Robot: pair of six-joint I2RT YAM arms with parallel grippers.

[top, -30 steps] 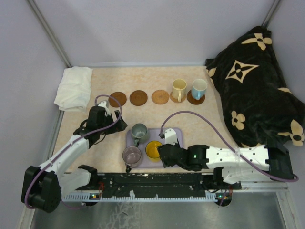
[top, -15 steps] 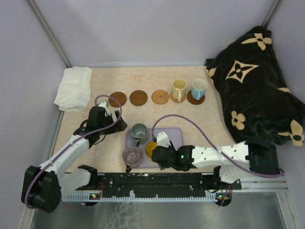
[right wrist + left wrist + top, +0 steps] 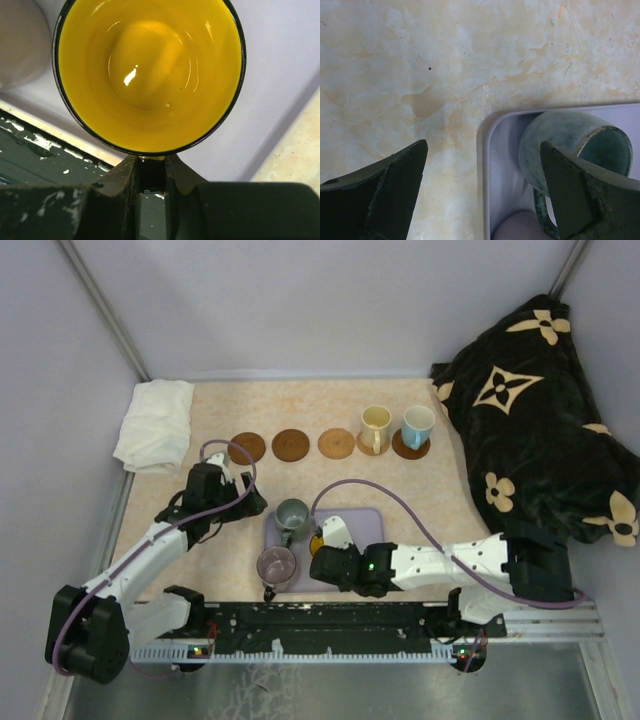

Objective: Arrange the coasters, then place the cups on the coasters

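Three bare brown coasters (image 3: 291, 444) lie in a row at the back. Right of them a cream cup (image 3: 375, 425) and a white-and-blue cup (image 3: 418, 424) each stand on a coaster. On the lavender tray (image 3: 370, 520) are the grey-green cup (image 3: 292, 513), the mauve cup (image 3: 277, 564) and the orange-yellow cup (image 3: 150, 70). My right gripper (image 3: 151, 162) is over the tray's near edge, its jaws closed narrow on the orange-yellow cup's handle. My left gripper (image 3: 484, 147) hangs open over the tray's left rim, beside the grey-green cup (image 3: 560, 140).
A folded white cloth (image 3: 155, 423) lies at the back left. A black blanket with beige flowers (image 3: 540, 410) fills the right side. The arms' mounting rail (image 3: 340, 630) runs along the near edge, just in front of the tray.
My right arm came down over the tray's near edge and its jaws closed on the orange-yellow cup's handle. The left arm stayed still.
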